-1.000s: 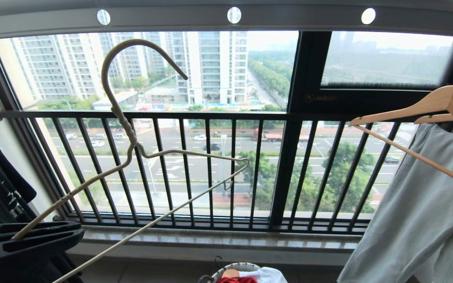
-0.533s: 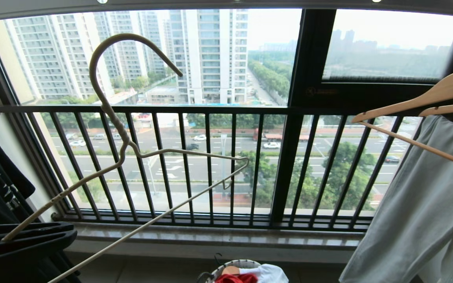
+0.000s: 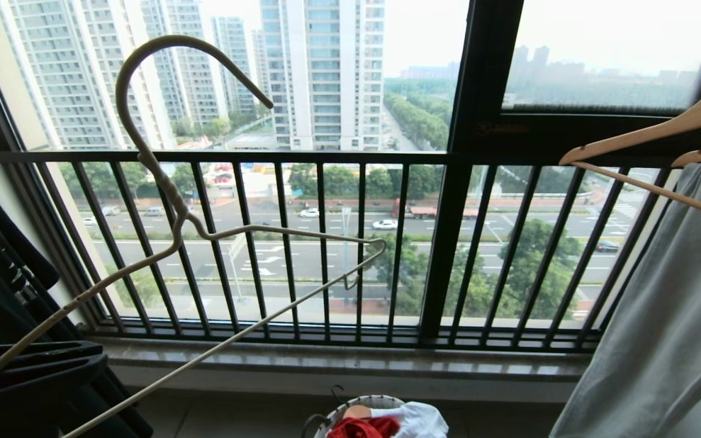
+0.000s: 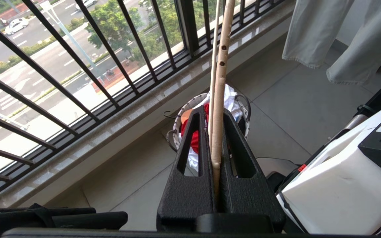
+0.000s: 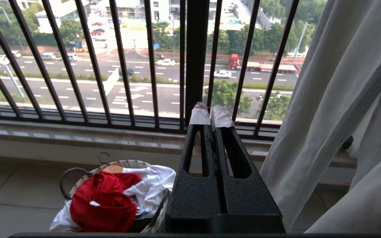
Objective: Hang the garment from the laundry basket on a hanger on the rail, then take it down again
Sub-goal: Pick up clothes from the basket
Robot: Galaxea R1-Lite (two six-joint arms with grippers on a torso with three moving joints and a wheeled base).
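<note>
Laundry basket [image 5: 78, 175] holds red garment [image 5: 103, 201] and white cloth [image 5: 152, 185]; left gripper [image 4: 215, 125] clamps hanger [image 3: 174, 201]; right gripper [image 5: 212, 119] closed, empty.

daylit window [image 3: 338, 91] behind black railing [image 3: 326, 243], stone sill [image 3: 338, 362], grey tiled floor [image 4: 296, 109].

black textured slotted gripper [image 4: 215, 132] fingers, white "vla-2" housing [image 4: 342, 172]

Cream wire hanger [image 3: 216, 234] tilted, hook up, red garment [image 5: 106, 205] crumpled in round laundry basket [image 5: 78, 173]
</note>
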